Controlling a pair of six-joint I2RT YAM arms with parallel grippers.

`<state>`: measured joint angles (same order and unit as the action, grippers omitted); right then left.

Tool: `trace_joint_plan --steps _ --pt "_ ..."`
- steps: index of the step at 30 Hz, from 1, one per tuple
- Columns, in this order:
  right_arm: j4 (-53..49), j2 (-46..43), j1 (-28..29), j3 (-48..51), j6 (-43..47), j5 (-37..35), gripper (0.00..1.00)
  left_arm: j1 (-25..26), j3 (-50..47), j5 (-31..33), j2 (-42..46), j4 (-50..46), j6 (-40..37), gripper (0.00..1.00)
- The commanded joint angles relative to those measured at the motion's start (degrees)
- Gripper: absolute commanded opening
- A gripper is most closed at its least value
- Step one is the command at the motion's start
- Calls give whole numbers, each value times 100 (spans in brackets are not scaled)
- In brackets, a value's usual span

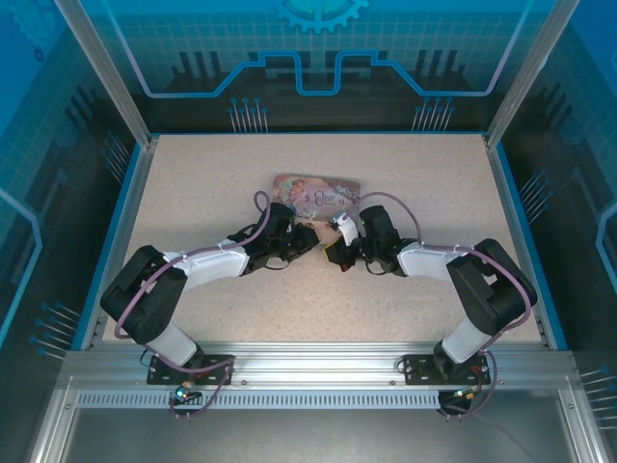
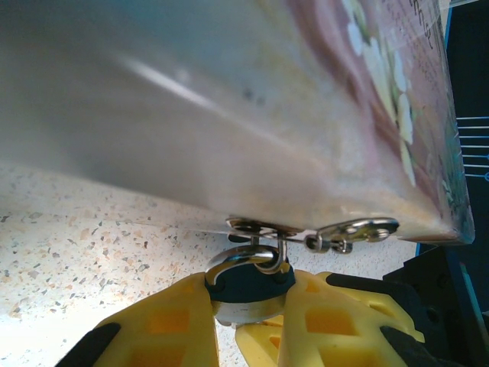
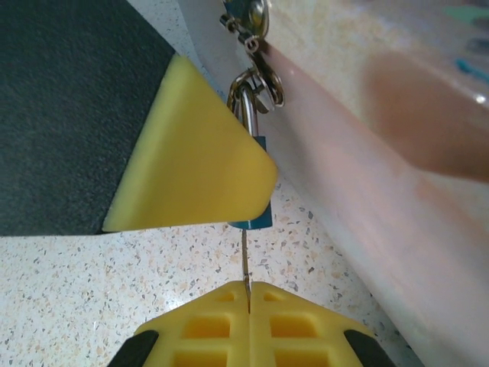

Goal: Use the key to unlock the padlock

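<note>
The padlock point(image 2: 248, 284) has a dark blue-teal body, and its metal shackle point(image 2: 243, 258) hangs through the hasp point(image 2: 260, 226) on the pink tin point(image 2: 229, 99). My left gripper point(image 2: 248, 310) is shut on the padlock body, one yellow finger on each side. In the right wrist view a corner of the teal padlock point(image 3: 258, 220) shows under the left gripper's yellow finger point(image 3: 191, 160). My right gripper point(image 3: 248, 294) is shut on the key point(image 3: 244, 256), a thin blade standing edge-on. The key's tip reaches the underside of the padlock body. Both grippers meet in front of the tin point(image 1: 316, 190).
A small metal clasp point(image 2: 353, 231) hangs from the hasp beside the shackle. The tin's long side wall point(image 3: 382, 199) runs close along the right of the key. Blue rails point(image 1: 125, 207) edge the speckled table point(image 1: 212, 174), with free room left and right of the tin.
</note>
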<state>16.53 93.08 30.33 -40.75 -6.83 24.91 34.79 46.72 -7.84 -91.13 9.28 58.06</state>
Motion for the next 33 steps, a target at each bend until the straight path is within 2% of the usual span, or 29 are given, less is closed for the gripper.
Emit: trace_joint_plan --steps 1,9,24,29,33 --pt "219 -2 -53 -160 -95 104 0 82 -68 -232 8 79 -137 5" --pt "248 -38 -66 -231 -164 77 0 83 -116 -229 -10 127 -117 5" --pt "1696 -11 -194 43 -645 427 0 140 -100 -304 0 178 -14 5" --pt "1872 70 -183 105 -542 397 0 141 -95 -309 34 193 60 5" --pt "1606 -7 1 178 -102 -27 0 142 -85 -324 41 233 206 5"
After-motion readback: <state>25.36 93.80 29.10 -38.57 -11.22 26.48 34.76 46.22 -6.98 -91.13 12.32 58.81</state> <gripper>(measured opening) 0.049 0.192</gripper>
